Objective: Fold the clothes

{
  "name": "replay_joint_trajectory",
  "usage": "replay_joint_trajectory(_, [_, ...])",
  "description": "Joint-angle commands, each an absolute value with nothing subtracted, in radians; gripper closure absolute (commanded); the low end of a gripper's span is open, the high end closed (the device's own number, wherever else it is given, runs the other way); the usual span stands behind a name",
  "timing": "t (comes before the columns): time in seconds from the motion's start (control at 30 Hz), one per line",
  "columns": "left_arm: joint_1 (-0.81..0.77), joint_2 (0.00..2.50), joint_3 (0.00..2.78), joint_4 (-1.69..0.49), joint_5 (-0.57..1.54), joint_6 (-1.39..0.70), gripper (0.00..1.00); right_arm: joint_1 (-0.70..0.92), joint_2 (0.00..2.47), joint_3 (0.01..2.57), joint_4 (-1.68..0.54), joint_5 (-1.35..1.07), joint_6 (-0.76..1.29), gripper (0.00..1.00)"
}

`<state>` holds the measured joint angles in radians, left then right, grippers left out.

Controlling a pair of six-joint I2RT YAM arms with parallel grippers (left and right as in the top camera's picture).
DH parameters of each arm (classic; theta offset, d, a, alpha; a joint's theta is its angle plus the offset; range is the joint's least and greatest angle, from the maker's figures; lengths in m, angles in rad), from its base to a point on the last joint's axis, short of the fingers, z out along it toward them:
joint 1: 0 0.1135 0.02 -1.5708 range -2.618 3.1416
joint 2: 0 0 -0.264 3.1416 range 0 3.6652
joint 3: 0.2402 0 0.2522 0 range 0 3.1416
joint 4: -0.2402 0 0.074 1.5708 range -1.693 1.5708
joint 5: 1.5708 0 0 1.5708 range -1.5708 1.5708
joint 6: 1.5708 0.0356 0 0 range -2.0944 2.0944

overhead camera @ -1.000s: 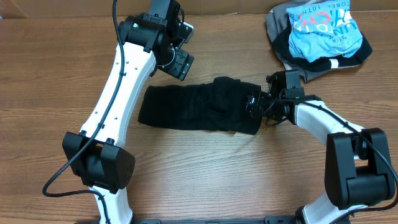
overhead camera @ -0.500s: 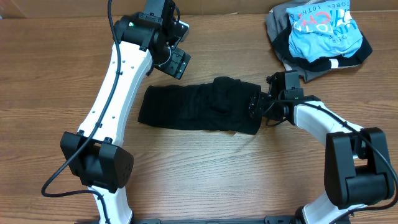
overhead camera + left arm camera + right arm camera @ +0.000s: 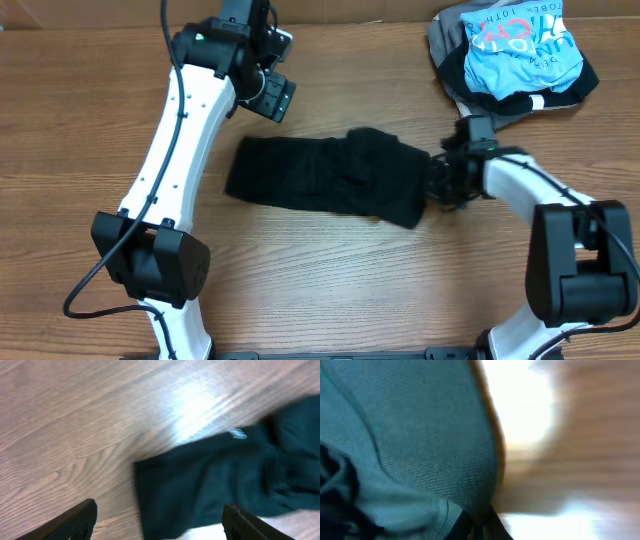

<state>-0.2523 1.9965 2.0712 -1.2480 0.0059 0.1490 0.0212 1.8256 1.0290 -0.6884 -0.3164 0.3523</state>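
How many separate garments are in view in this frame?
4: the black garment in the middle, plus a light-blue shirt atop a black and a grey garment at far right, where more may be hidden.

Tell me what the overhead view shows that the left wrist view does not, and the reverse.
Only overhead: the right end effector gripping the black garment at its right end, and the light-blue shirt. Only left wrist: a small white mark on the garment's edge. Both: the garment, the wooden table, the open left end effector clear of the cloth.

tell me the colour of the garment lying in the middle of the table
The garment is plain black; it shows best in the overhead view.
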Motion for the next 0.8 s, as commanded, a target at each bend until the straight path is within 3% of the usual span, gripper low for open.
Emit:
replay_joint_trajectory(0.0, [-0.213, 1.996, 2.09, -1.233, -0.011, 0.13, 0.17, -0.068, 1.811, 1.168, -0.817, -0.281, 0.287, 0.96])
replay_joint_trajectory(0.17, [-0.168, 1.996, 2.09, -1.231, -0.01, 0.13, 0.16, -0.107, 1.791, 1.439, -1.141, -0.29, 0.152, 0.96])
replay_joint_trajectory(0.37, [-0.151, 1.996, 2.09, -1.233, -0.008, 0.131, 0.15, -0.066, 1.791, 1.714, -1.372, -0.294, 0.126, 0.96])
replay_joint_trajectory(0.77, [-0.136, 1.996, 2.09, -1.203, -0.011, 0.13, 0.12, 0.311, 1.816, 1.796, -1.305, -0.29, 0.212, 0.96])
